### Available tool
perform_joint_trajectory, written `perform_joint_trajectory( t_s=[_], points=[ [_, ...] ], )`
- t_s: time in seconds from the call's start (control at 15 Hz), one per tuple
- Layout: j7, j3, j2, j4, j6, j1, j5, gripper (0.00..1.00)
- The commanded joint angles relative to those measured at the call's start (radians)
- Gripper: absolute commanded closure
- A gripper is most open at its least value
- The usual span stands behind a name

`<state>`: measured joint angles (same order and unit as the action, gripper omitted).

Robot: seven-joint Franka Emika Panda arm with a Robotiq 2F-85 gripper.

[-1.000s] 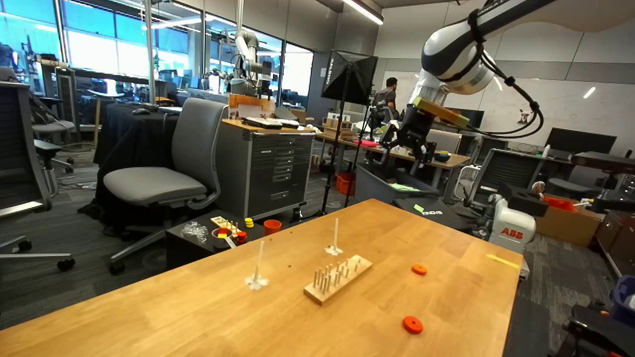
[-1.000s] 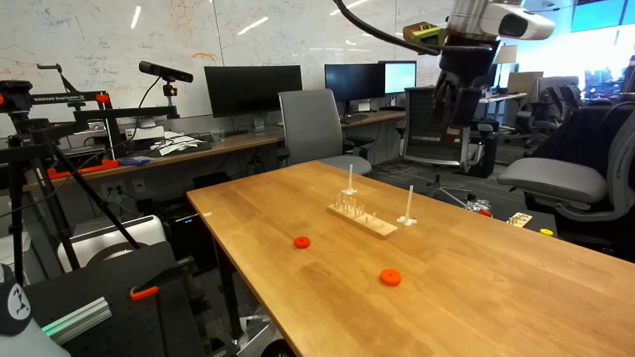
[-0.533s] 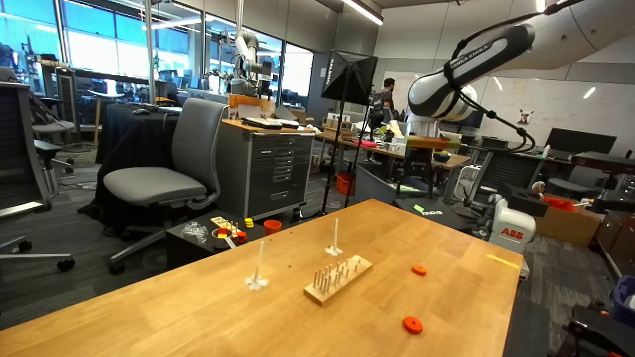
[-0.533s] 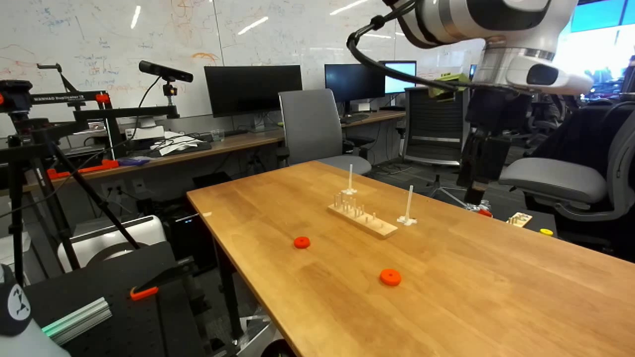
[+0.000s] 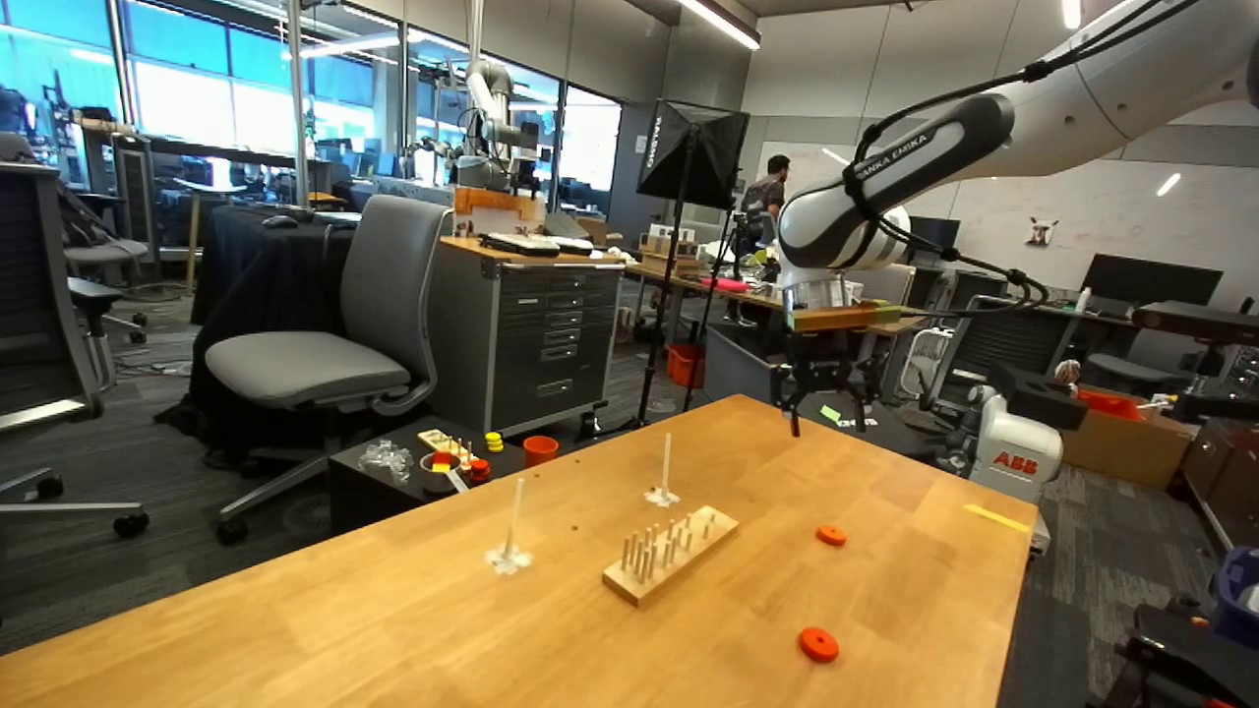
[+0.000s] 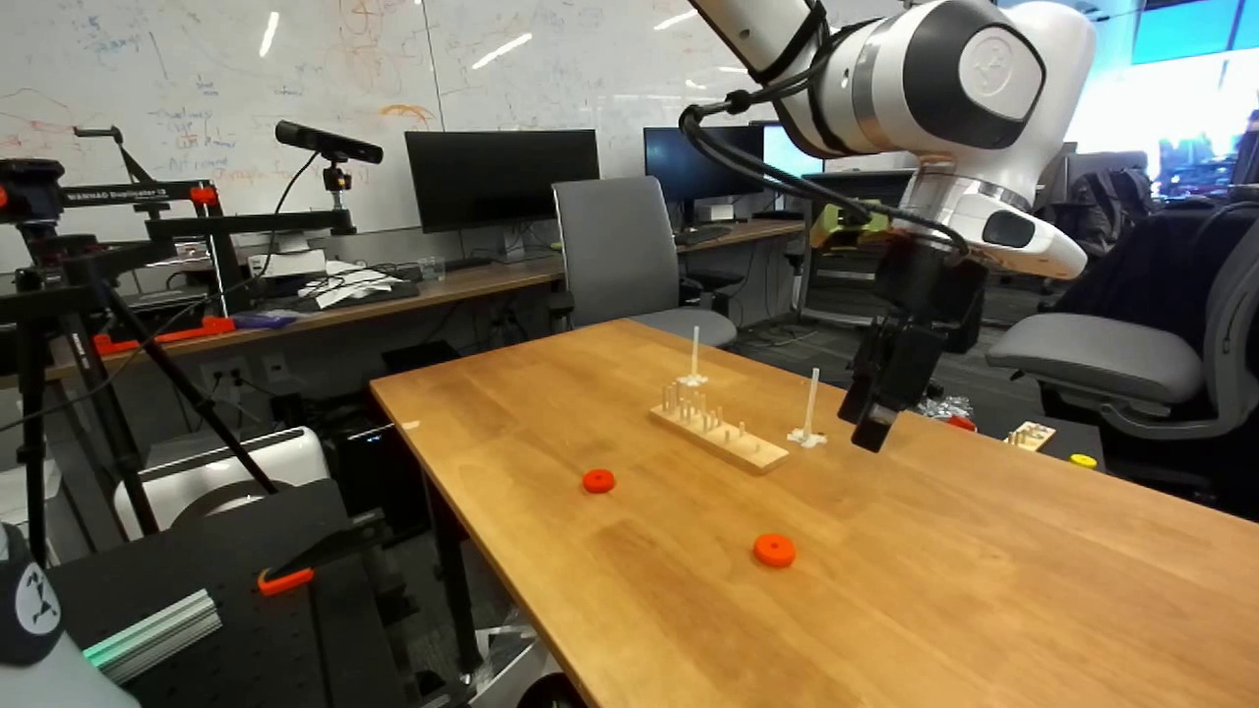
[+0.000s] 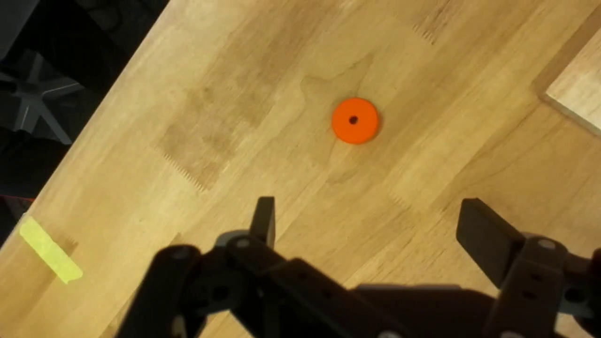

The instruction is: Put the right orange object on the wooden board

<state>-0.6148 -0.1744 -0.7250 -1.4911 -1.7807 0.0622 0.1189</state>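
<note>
The right orange object is a flat round disc with a centre hole, the right-hand one in both exterior views [image 5: 831,535] [image 6: 774,550]. It also shows in the wrist view [image 7: 354,120], above the gap between the fingers. The second orange disc [image 5: 818,645] [image 6: 598,481] is out of the wrist view. The wooden board [image 5: 689,559] [image 6: 767,452] carries several upright pegs; only its corner shows in the wrist view [image 7: 580,84]. My gripper [image 5: 828,428] [image 6: 870,433] [image 7: 367,206] is open and empty, pointing down above the table, apart from the disc.
Two upright white rods [image 5: 516,521] [image 5: 667,467] stand on the table beside the board. Yellow tape [image 5: 996,518] [image 7: 50,250] lies by the table edge. A black box [image 5: 344,501] with cups and another peg board stands beside the table [image 5: 915,610].
My gripper has come down towards the table, moving only a little sideways overall in the exterior views, and now points down at a slant. The discs and the board have not moved.
</note>
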Motion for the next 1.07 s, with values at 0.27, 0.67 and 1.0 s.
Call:
perform_joint_trajectory(
  t_s=[0.27,0.67,1.0],
  points=[
    [-0.004,-0.020,-0.005,-0.010,0.001,-0.033,-0.146,0.00],
    [0.084,-0.043,0.049,-0.163,-0.061,-0.092,-0.368,0.00],
    [0.029,-0.019,0.001,-0.115,-0.087,-0.059,-0.227,0.00]
  ],
)
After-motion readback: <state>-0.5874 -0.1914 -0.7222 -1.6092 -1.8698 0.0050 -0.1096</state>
